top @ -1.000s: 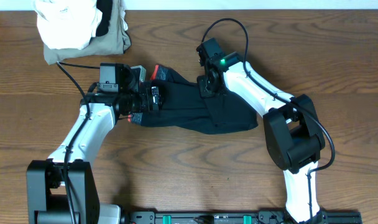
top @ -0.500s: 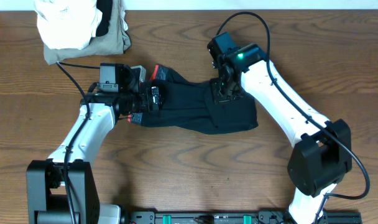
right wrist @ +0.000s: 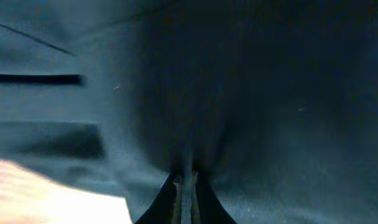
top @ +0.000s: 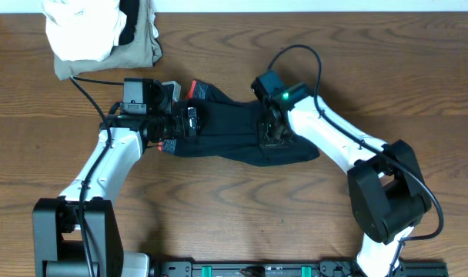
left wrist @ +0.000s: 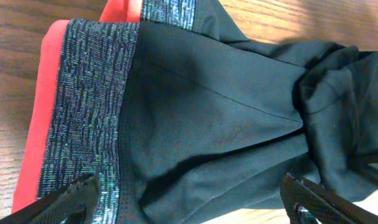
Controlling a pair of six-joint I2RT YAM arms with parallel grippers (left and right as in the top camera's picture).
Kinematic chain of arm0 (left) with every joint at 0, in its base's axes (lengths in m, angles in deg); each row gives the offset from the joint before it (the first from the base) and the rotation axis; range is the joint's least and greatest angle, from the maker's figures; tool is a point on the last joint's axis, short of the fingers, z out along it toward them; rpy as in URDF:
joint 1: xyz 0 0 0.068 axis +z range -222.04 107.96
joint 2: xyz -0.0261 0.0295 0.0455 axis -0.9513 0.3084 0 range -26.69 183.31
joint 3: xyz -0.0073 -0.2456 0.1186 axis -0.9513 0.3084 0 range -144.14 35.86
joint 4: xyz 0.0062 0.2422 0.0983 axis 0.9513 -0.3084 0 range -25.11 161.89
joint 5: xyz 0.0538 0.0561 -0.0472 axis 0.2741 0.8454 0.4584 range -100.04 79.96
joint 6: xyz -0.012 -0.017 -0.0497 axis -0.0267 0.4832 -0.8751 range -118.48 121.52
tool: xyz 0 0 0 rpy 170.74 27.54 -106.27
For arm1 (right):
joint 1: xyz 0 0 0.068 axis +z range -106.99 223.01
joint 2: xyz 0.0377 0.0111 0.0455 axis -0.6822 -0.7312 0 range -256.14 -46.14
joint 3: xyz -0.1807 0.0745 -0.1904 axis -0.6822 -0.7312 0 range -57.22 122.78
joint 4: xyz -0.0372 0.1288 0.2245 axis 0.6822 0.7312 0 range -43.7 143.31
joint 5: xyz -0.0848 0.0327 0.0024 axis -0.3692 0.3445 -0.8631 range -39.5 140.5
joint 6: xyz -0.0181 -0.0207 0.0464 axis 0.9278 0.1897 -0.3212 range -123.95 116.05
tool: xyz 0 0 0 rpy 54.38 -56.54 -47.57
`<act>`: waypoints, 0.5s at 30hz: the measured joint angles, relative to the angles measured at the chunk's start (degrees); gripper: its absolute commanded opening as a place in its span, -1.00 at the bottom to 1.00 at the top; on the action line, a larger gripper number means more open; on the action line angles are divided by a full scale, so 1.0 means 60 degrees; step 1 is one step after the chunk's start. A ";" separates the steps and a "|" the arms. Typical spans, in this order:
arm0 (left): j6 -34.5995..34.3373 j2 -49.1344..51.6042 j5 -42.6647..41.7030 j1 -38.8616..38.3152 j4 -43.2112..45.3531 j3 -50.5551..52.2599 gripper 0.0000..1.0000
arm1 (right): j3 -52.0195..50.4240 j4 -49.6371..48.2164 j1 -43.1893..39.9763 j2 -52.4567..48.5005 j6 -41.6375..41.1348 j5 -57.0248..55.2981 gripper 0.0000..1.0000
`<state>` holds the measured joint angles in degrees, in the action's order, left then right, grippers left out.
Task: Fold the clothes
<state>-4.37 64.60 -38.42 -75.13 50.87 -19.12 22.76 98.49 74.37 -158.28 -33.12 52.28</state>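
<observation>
Right claw [right wrist: 186, 183] tips deep in blurred black clothes [right wrist: 270, 93].

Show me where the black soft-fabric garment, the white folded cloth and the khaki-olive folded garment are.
Black soft-fabric garment [top: 230, 132]: overhead view, middle of its dark fabric.
White folded cloth [top: 80, 31]: overhead view, its top surface.
Khaki-olive folded garment [top: 145, 52]: overhead view, its right edge.
</observation>
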 measured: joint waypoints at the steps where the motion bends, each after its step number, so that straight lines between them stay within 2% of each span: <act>1: 0.0000 0.0000 0.0000 0.0000 0.0000 0.0000 0.90 | -0.0237 -0.0270 0.0000 0.0000 -0.0095 0.0025 -0.84; 3: 0.0000 0.0000 0.0004 0.0000 0.0000 0.0000 0.90 | -0.0681 -0.0790 0.0000 0.0000 -0.0270 0.0113 -0.98; 10: 0.0000 0.0000 0.0000 0.0000 0.0000 0.0000 0.90 | -0.1147 -0.1166 0.0000 0.0000 -0.0561 0.0240 -0.98; 15: 0.0000 0.0000 0.0000 0.0000 0.0000 0.0000 0.90 | -0.0816 -0.0882 0.0000 0.0011 -0.0543 0.0240 -0.74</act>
<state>-4.37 64.60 -38.42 -75.13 50.87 -19.12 17.87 93.20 74.37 -158.21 -36.38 53.73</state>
